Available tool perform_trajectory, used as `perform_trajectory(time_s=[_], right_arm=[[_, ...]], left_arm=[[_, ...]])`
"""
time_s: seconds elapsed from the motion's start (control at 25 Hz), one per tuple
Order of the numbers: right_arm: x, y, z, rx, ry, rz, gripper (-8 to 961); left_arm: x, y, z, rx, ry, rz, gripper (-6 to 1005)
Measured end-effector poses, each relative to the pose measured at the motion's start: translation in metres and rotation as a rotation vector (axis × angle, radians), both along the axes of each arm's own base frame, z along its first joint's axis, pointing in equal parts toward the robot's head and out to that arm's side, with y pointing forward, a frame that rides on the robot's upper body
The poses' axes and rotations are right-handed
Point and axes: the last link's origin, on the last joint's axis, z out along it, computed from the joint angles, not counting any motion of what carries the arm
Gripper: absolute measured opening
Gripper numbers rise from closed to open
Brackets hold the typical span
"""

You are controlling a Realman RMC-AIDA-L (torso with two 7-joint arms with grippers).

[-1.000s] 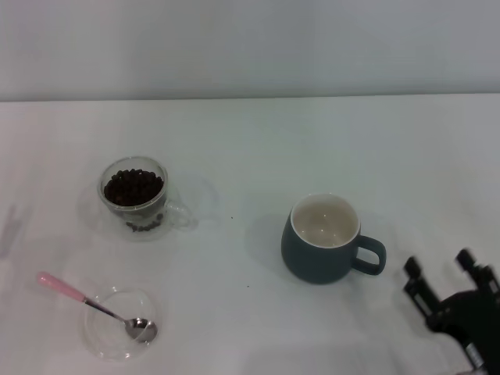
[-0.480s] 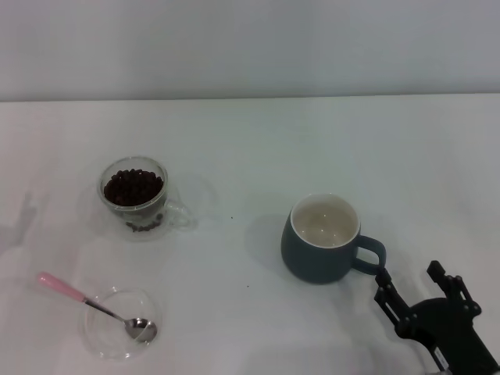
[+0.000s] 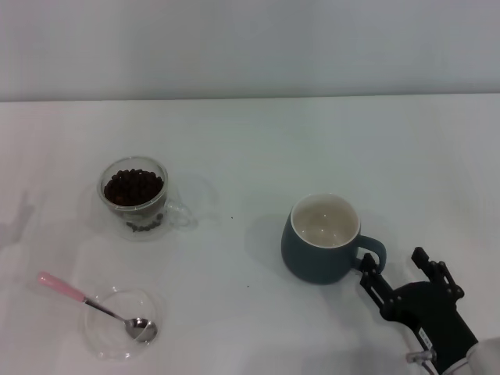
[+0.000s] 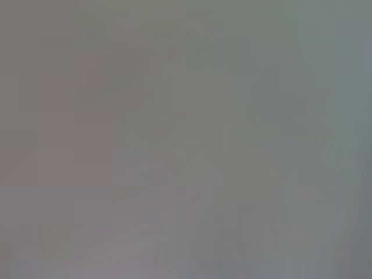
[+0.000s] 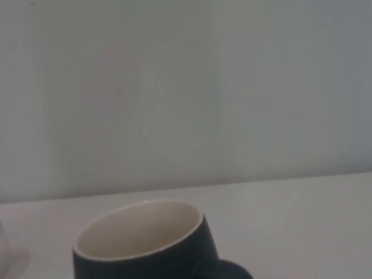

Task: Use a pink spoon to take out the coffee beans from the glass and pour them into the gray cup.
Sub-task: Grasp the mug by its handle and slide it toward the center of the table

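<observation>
The right gripper had moved in from the table's edge until its spread-open, empty fingers sat just beside the handle of the gray cup. It seemed to be getting ready to hold the cup, and no scooping had started. The pink spoon lay in a clear saucer on the robot's left, and the coffee beans filled the glass. Only the head view showed those; the right wrist view showed the cup's empty white inside, dark outside and part of its handle, and the left wrist view showed nothing clear.
</observation>
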Motion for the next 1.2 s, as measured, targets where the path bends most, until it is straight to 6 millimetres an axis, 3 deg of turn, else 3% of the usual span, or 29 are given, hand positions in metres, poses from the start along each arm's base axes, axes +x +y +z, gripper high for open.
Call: perform_trajectory(time_s=[0.88, 1.2], right_arm=[[0.003, 0.028, 0.001, -0.013, 0.003, -0.030, 852], [0.002, 0.029, 0.000, -0.031, 0.048, -0.016, 723]], left_arm=[[-0.002, 0.000, 0.007, 0.019, 0.011, 0.001, 847], [-0.004, 0.000, 0.009, 0.035, 0.001, 0.011, 847]])
